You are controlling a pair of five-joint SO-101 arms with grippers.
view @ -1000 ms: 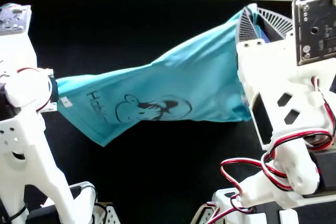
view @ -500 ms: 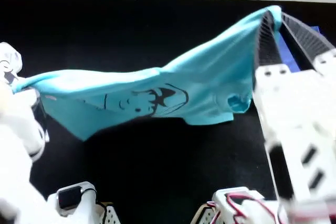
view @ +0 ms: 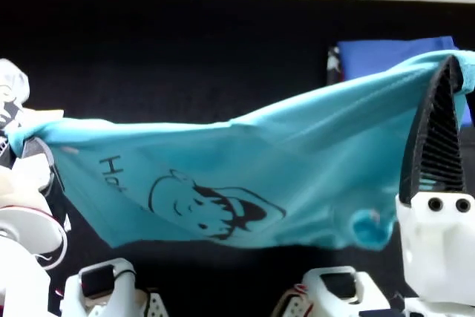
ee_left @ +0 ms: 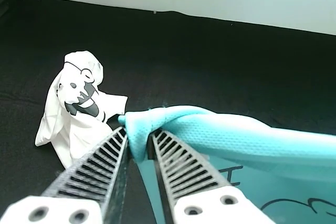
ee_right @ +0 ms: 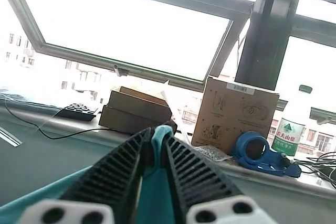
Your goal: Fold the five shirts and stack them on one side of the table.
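one teal shirt (view: 245,161) with a black cartoon print hangs stretched above the black tabletop (view: 185,42). left claw (ee_left: 137,135) pinches one bunched corner, right claw (ee_right: 159,129) is clamped on the other end. crumpled white shirt (ee_left: 73,103) lies near the left claw. folded blue shirt (view: 386,57) at far right, partly hidden by the teal. window (ee_right: 121,24) behind.

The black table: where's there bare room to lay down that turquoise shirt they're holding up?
The widest bare stretch of the black table runs along its far side, between the white shirt near the left gripper and the blue shirt. The near edge is crowded by the arm bases; under the turquoise shirt the table is hidden.
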